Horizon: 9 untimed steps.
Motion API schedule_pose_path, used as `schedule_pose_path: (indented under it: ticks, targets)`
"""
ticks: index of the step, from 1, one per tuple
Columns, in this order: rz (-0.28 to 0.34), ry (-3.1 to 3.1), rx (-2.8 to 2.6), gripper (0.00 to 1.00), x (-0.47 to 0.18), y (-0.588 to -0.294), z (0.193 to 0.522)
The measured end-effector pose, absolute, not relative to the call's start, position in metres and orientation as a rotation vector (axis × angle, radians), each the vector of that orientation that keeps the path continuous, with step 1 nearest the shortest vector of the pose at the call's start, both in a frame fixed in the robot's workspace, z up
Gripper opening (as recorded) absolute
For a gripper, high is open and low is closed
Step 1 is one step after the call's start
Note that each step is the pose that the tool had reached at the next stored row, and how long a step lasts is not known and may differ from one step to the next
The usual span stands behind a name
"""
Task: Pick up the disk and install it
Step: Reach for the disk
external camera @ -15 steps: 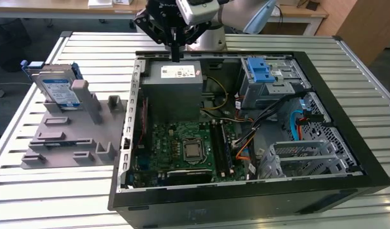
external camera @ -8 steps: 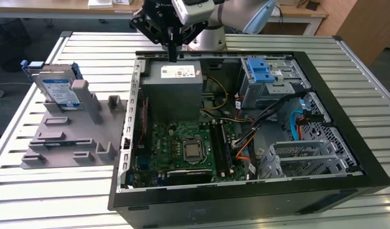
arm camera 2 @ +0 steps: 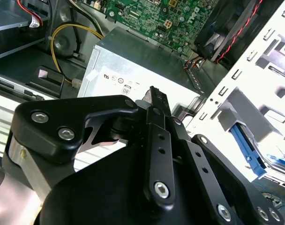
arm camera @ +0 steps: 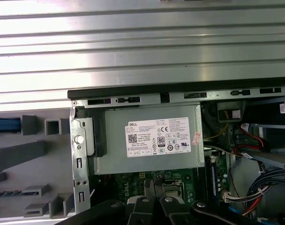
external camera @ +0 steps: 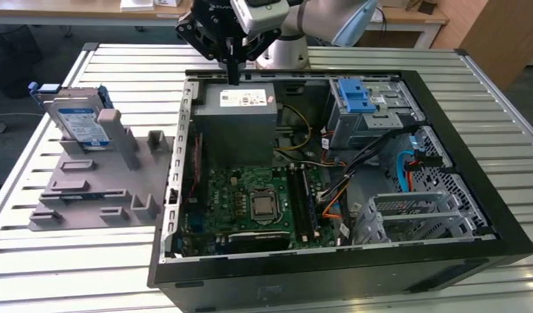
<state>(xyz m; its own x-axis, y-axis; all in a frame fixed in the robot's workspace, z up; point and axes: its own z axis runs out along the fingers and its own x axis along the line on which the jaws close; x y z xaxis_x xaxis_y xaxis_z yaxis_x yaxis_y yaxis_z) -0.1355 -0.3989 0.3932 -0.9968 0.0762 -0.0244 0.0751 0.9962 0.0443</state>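
The disk [external camera: 81,124] stands in the grey holder [external camera: 92,189], at the exterior view's left of the open computer case [external camera: 336,280]. By this layout, neither pick-up nor installation is done. The gripper [external camera: 234,75] hangs above the power supply [external camera: 235,120], fingers pressed together, empty.

You had the black PC case [external camera: 336,270] open side up on the slatted counter [external camera: 66,274]. In the exterior view, the grey power-supply box [external camera: 235,127] sat at the case's far end, with the green motherboard [external camera: 248,195] just beside it. A blue ridged clip [external camera: 357,96] sat on the drive bay. A grey fixture [external camera: 92,189] lay on the exterior view's left of the case.
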Motion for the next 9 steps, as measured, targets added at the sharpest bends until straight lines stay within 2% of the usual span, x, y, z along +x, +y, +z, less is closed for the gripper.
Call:
schedule_pose_path:
  ticks: [9]
  targets:
    - [0.067, 3.113, 0.118, 0.11, -0.1371, -0.3989, 0.3929]
